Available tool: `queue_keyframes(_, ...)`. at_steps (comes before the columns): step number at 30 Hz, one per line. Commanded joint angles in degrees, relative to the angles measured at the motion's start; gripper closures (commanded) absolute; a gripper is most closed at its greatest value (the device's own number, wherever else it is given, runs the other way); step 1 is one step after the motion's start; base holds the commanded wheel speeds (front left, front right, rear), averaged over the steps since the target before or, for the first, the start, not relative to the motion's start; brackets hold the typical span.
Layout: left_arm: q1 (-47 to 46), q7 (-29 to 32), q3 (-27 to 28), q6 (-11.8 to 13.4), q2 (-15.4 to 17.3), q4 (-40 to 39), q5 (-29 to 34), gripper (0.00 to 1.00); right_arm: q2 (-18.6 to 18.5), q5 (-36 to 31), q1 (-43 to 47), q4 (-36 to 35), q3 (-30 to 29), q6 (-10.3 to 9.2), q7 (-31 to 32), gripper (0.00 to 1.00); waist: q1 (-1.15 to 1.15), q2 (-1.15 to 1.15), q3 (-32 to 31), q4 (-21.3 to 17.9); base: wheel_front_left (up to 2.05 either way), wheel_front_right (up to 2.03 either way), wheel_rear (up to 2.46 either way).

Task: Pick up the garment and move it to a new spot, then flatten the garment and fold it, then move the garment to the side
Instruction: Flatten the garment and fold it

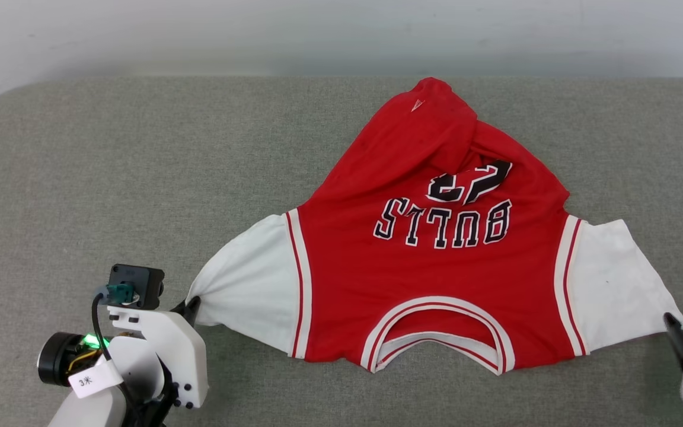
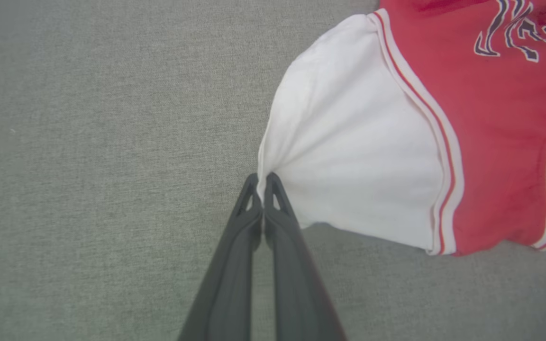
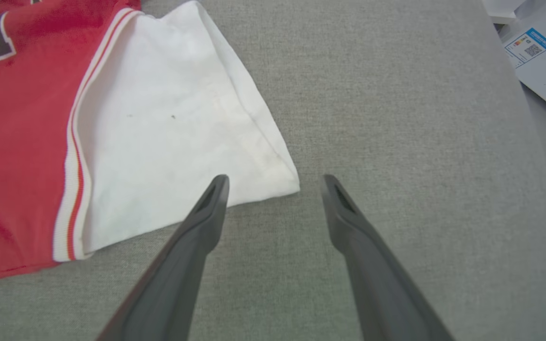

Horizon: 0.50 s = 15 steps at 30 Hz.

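Found the left pincer (image 2: 261, 182) pressed together on the outer edge of the left-hand white sleeve (image 2: 349, 156), with the cloth puckered into its tips. Found the right pincer (image 3: 275, 182) spread wide and gripping nothing, with the corner of the right-hand white sleeve (image 3: 168, 118) just ahead of it and partly inside the gap; could not tell contact with the cloth. Placed the garment (image 1: 436, 261) front-up on the grey surface (image 1: 110, 178), right of centre in the head view, between the two pincers, one at each sleeve tip. Read its long axis as sleeve to sleeve, across the robot, with the collar (image 1: 436, 332) nearest the body, the bunched hem (image 1: 430, 95) pointing away and the black lettering (image 1: 442, 219) upside down from the head. Judged the coming move to hinge on the right pincer closing on its sleeve corner, already within reach, ahead of any two-armed lift.
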Motion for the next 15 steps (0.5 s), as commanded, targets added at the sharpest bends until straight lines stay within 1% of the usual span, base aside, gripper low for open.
queue_keyframes(1,0.97,0.40,0.25,-0.28,-0.31,-0.62,-0.89,1.00,-2.44,1.28,-1.24,-0.01,0.63,-0.07,2.94,0.00,0.00,0.00,0.34,0.22,0.00,0.00,0.00)
queue_keyframes(5,1.74,1.39,-0.17,-0.34,0.23,-2.24,-1.26,1.00,-6.41,5.94,-3.32,1.31,2.63,-0.04,11.57,0.00,0.00,0.00,1.12,0.80,0.00,0.00,0.00)
queue_keyframes(7,1.76,1.53,-0.19,-0.20,0.30,-2.94,-1.31,1.00,-8.60,8.20,-4.71,1.88,3.40,-0.05,14.69,0.00,0.00,0.00,1.69,1.11,0.00,0.00,0.00)
queue_keyframes(9,1.61,1.67,-0.17,-0.04,0.63,-3.44,-1.12,1.00,-10.13,9.37,-5.71,2.78,4.50,-0.04,16.85,0.00,0.00,0.00,2.27,1.37,0.00,0.00,0.00)
queue_keyframes(15,0.58,1.81,-0.33,-0.28,0.97,-4.35,-1.19,1.00,-12.13,11.03,-8.72,5.35,6.22,-0.04,19.61,0.00,0.00,0.00,3.74,2.08,0.00,0.00,0.00)
